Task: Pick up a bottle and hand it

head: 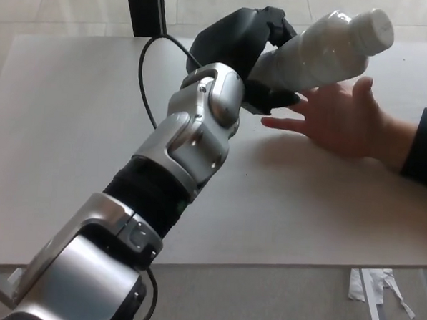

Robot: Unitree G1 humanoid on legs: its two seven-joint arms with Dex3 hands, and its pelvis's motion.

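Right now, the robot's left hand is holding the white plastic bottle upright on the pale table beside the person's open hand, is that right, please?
Not quite: the head view shows the left hand holding the white plastic bottle raised off the pale table and tilted, above the person's open hand, not standing upright on it.
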